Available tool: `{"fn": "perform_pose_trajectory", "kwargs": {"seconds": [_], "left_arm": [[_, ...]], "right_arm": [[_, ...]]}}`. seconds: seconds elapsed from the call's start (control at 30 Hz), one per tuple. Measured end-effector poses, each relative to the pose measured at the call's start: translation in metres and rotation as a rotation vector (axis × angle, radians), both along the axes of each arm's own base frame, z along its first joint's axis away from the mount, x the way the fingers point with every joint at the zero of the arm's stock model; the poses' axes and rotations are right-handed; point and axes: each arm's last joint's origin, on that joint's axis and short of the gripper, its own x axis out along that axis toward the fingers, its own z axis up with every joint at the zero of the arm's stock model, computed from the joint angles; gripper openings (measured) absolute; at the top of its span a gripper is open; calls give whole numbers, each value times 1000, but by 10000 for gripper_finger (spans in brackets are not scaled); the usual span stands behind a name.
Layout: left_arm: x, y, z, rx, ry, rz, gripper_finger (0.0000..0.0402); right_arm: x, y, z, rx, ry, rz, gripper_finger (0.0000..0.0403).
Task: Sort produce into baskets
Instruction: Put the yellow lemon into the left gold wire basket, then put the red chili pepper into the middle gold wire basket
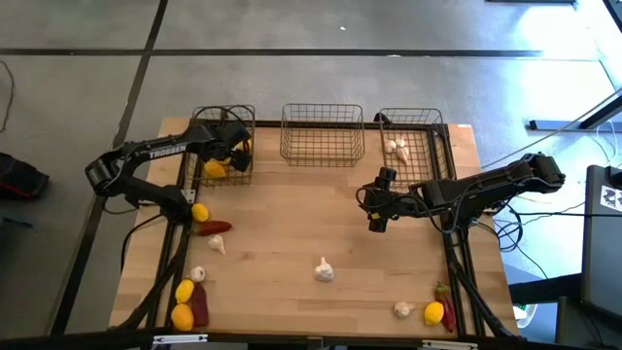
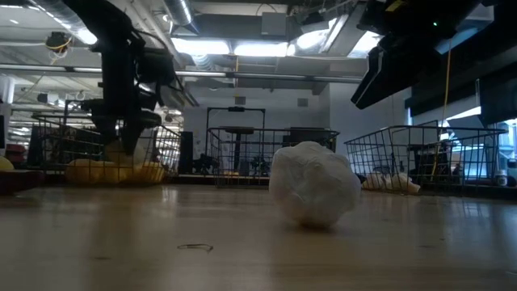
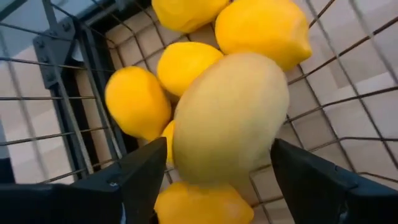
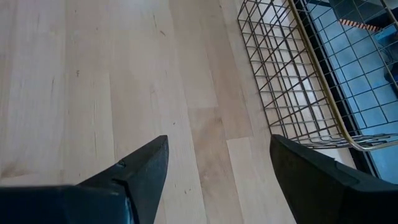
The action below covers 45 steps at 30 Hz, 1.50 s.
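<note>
My left gripper [image 1: 236,154] [image 3: 219,152] hangs over the left basket [image 1: 206,124], pointing steeply down, its fingers spread. A pale lemon [image 3: 230,118] sits between them, above several lemons [image 3: 137,102] lying in that basket. The middle basket [image 1: 323,136] shows nothing inside. The right basket [image 1: 428,131] holds garlic bulbs [image 1: 397,148]. My right gripper [image 1: 377,222] [image 4: 217,162] hovers open over bare wood left of the right basket, with nothing between its fingers. A garlic bulb [image 1: 324,270] [image 2: 313,184] rests on the table's middle. My left gripper has the pale lemon between its fingers, which come from above. A thin gap shows between one finger [image 3: 149,168] and the lemon's side [image 3: 180,149]. Whether the other finger [image 3: 292,168] touches the lemon, I cannot tell.
On the left of the table lie a lemon [image 1: 199,212], a chili [image 1: 216,227], two garlic bulbs [image 1: 217,245], two more lemons [image 1: 183,301] and a chili [image 1: 199,306]. At the near right lie a garlic [image 1: 402,309], a lemon [image 1: 433,313] and a chili [image 1: 445,297].
</note>
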Motion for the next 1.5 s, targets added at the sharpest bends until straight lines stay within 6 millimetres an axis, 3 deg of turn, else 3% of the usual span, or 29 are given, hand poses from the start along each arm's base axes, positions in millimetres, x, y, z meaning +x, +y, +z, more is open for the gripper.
{"fn": "perform_pose_trajectory", "kwargs": {"seconds": [0.23, 0.43, 0.57, 0.83, 1.13, 1.5], "left_arm": [[0, -11, 35, 48, -92, -55, 284], [3, -36, 66, 20, -264, -214, 284], [7, -58, 76, -36, -359, -375, 285], [20, -102, 78, -137, -411, -638, 285], [33, -114, 77, -166, -491, -589, 285], [33, -154, 73, -241, -424, -800, 285]], "right_arm": [[0, 0, 0, 0, -1, 0, 276], [0, 0, 0, 0, -2, 0, 276], [0, 0, 0, 0, -2, -1, 276], [0, 1, 0, 18, 8, 12, 276], [0, 2, -1, 57, 14, 42, 276], [0, 2, -1, 63, 9, 46, 276]]}}
